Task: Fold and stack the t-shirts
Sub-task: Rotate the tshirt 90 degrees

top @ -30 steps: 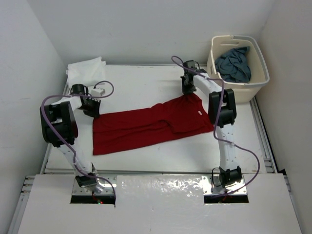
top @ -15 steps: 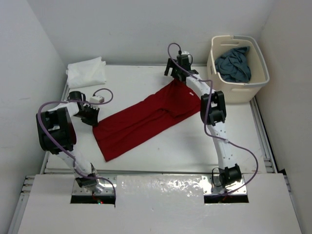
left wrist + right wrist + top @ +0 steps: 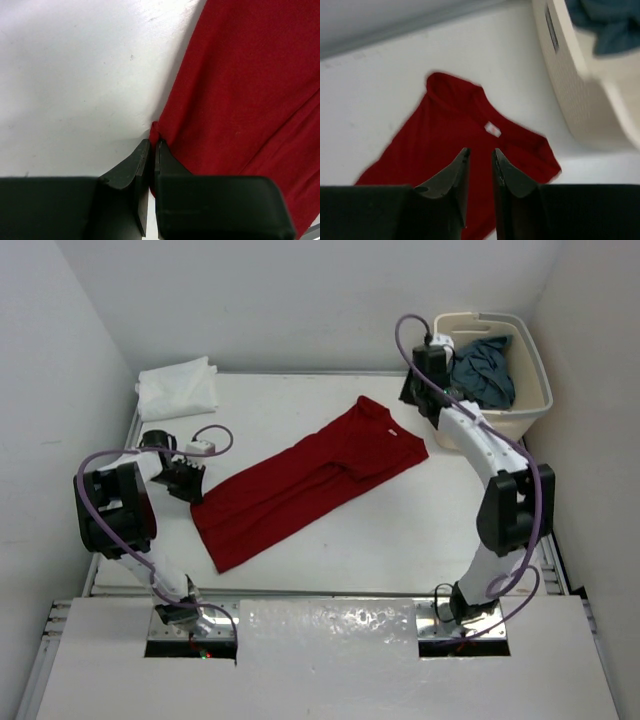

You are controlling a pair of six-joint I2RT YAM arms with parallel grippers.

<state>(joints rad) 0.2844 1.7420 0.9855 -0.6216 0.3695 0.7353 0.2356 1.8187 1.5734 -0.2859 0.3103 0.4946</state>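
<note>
1. Red t-shirt (image 3: 310,480) lies flat on my table (image 3: 400,530), stretched on a diagonal, with the collar end far right and the hem end near left.
2. My left gripper (image 3: 151,146) sits low at the shirt's left edge, jaws pressed together on a small pinch of red cloth.
3. My right gripper (image 3: 480,155) hangs above the collar end, beside the basket (image 3: 535,400). Its jaws are a narrow slit apart and hold nothing.
4. White t-shirt (image 3: 178,388) lies folded in the far left corner.
5. Blue-grey t-shirt (image 3: 480,370) is crumpled inside the basket.
</note>
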